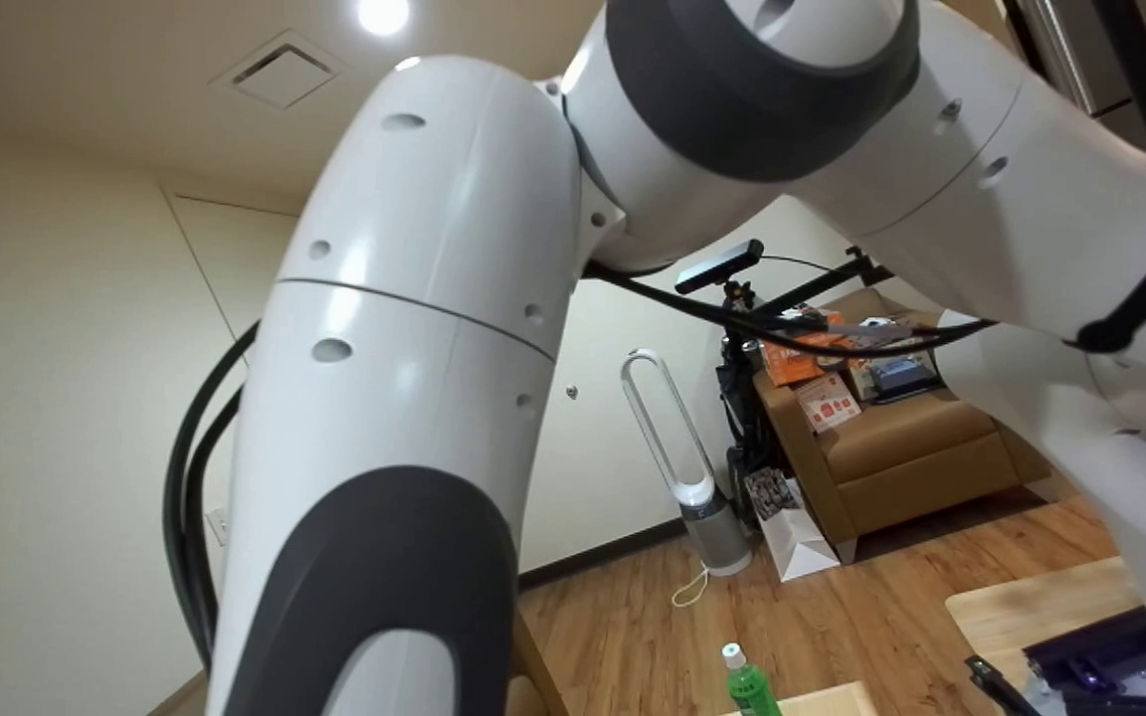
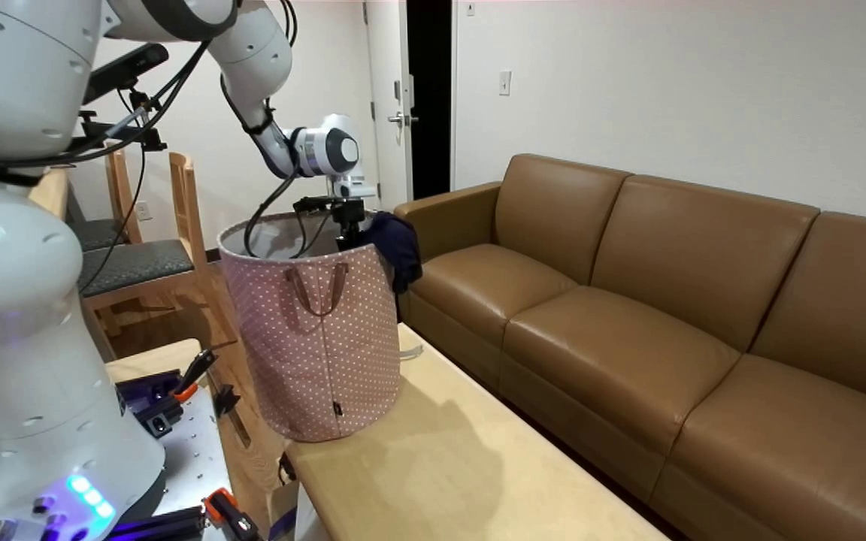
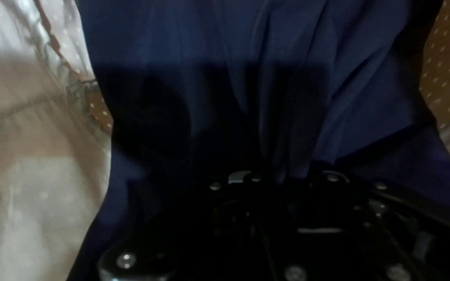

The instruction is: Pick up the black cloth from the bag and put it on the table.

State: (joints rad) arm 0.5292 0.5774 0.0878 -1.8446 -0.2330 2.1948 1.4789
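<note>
The black cloth, which looks dark navy, hangs over the rim of the bag in an exterior view [image 2: 398, 252]. It fills the middle of the wrist view [image 3: 217, 93]. The bag [image 2: 320, 346] is a tall pink basket with white dots and stands upright on the table [image 2: 433, 473]. Its pale lining [image 3: 25, 203] shows in the wrist view. My gripper points down at the bag's mouth in an exterior view [image 2: 348, 237]. In the wrist view my gripper [image 3: 285, 179] is closing on the cloth, with folds gathered between the fingers. The fingertips are dark and partly hidden.
A brown sofa [image 2: 628, 323] runs along the table's far side. A chair [image 2: 140, 259] stands behind the arm. Clamps [image 2: 234, 515] sit on the robot's base plate. A green bottle [image 1: 752, 688] and a fan [image 1: 712, 527] show in an exterior view.
</note>
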